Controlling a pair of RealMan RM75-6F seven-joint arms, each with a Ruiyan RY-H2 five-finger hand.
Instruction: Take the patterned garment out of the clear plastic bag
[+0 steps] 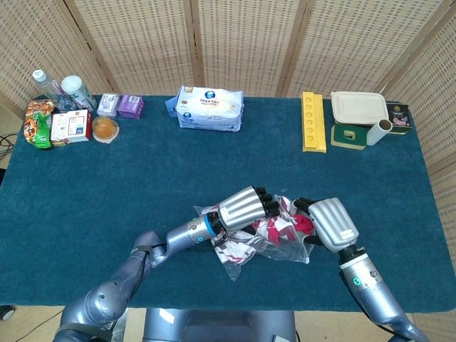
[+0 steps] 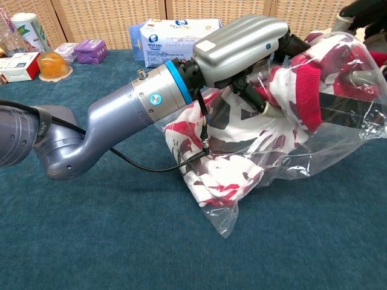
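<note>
Left hand point(image 2: 242, 42) and right hand point(image 1: 329, 224) gripping crinkled clear bag point(image 2: 314, 151) — soft red-and-white garment point(image 2: 211, 157) inside

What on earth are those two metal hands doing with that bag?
The robot is holding a red-and-white patterned garment in a clear plastic bag on the blue table. Its left hand grips the cloth at the bag's middle; its right hand holds the bag's far end. Most of the garment is inside the bag.
</note>
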